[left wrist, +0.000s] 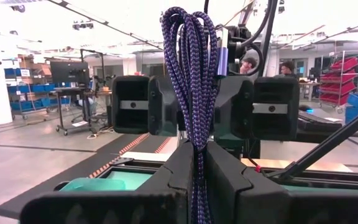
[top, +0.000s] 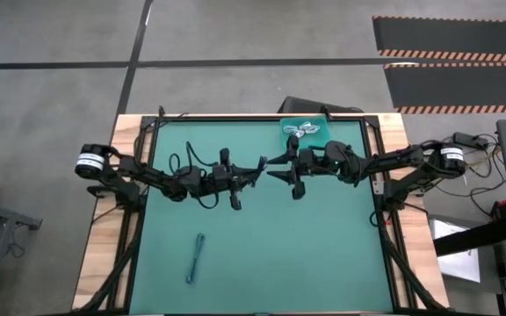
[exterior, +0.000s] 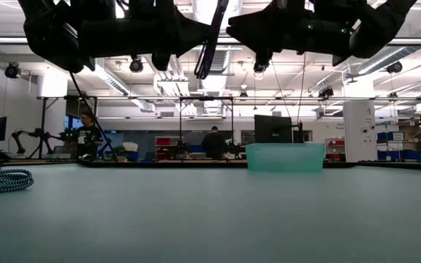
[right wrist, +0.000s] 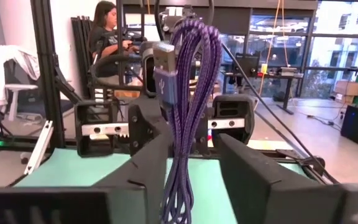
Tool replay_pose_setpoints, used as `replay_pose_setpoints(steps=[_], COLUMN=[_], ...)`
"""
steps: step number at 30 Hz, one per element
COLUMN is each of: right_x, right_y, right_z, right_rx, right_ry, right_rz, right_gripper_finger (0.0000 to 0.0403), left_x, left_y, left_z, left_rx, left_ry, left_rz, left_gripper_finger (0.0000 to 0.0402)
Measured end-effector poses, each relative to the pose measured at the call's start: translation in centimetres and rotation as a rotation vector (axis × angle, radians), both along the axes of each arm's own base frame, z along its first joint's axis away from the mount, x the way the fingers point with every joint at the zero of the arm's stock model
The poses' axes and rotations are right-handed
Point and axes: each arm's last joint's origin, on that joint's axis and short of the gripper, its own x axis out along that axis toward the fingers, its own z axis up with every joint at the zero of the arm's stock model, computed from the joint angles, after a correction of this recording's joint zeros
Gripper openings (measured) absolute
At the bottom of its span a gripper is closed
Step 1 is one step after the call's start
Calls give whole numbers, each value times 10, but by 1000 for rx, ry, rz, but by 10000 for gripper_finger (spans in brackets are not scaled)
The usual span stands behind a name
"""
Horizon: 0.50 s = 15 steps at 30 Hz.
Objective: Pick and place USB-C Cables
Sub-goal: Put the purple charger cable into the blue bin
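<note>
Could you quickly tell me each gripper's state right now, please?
Left gripper: closed on the purple cable.
Right gripper: open just short of that cable.

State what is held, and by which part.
The left gripper clamps the purple cable bundle near the end away from its plug; the right gripper has its jaws open just short of it.

The high camera looks straight down on my whole table (top: pixel 262 219) from far above, my left arm at picture left, right arm at picture right. The low camera sits at mat level, facing level across to the bin (exterior: pixel 284 156) and the room; my arms hang in from above. Each wrist camera looks forward past its own fingers, very near. They face each other: both show the purple cable (left wrist: pixel 192 93) close up, with the opposite gripper behind it.
</note>
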Motion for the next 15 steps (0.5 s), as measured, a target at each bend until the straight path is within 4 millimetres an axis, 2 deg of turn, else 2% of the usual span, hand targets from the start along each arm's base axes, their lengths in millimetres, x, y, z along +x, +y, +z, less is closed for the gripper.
replay_pose_setpoints(steps=[7, 15], right_x=[2, 5], right_y=[-2, -3], right_z=[4, 10], right_rx=[31, 67], right_ry=[-9, -9], right_rz=[-54, -49], right_gripper_finger=[203, 228], left_x=[0, 2], left_y=[1, 3], left_z=[1, 1], left_rx=[15, 16], left_ry=[2, 1], left_rz=[33, 45], left_gripper_finger=[13, 13])
